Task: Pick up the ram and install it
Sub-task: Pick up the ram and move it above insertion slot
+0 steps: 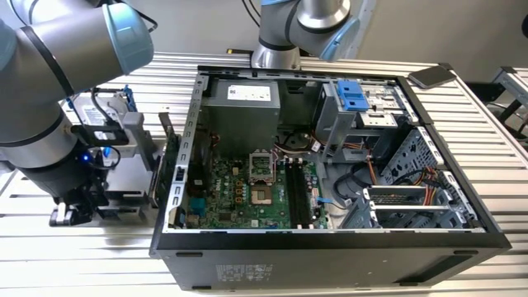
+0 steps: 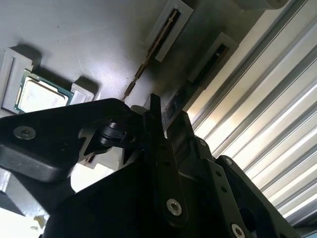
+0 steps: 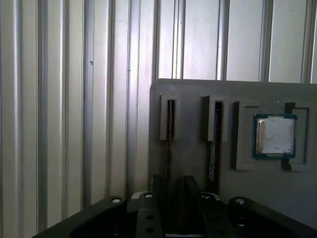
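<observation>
Ram (image 3: pixel 170 130) stands edgewise in its grey tray (image 3: pixel 189 144) slot, running between the parted fingers of my hand (image 3: pixel 174 182) (not yet clamped).

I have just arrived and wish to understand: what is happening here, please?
A robot arm has its gripper low over a gray holder beside the open computer case. The holder carries a ram stick, a second stick and a processor. The gripper is at the middle of the first ram stick, which sits in its slot.

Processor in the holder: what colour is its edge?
The processor is green-edged with a silver lid; best in the first wrist view.
</observation>
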You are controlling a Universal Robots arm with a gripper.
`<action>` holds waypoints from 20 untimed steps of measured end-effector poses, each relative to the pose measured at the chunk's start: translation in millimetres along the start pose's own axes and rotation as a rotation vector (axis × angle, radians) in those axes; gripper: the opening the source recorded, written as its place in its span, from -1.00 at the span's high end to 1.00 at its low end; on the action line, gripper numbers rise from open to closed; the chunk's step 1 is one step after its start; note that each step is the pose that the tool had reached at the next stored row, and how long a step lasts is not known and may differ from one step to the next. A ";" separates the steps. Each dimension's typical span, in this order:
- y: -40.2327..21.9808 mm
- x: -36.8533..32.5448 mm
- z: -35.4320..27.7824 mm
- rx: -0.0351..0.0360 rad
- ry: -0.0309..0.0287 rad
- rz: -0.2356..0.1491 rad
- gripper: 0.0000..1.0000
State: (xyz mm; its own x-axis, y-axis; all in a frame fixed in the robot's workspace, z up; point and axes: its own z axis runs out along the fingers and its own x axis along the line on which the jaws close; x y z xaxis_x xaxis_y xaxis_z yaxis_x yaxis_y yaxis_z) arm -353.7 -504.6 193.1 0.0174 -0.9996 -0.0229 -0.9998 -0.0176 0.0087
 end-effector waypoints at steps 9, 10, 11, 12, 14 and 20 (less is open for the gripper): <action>0.1 -1.5 0.0 -0.0001 0.0001 0.000 -1.00; 0.1 -1.5 0.0 -0.0001 0.0001 0.000 -1.00; 0.0 -1.6 0.0 -0.0001 0.0001 0.000 -1.00; 0.0 -1.6 0.0 -0.0001 0.0001 0.000 -1.00; 0.1 -1.6 0.0 -0.0002 0.0002 0.000 1.00; 0.0 -1.6 0.0 -0.0001 0.0001 0.000 1.00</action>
State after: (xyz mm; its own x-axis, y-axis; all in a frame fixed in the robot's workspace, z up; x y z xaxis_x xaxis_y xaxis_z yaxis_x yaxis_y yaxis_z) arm -353.8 -502.9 193.1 0.0173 -0.9996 -0.0228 -0.9998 -0.0175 0.0088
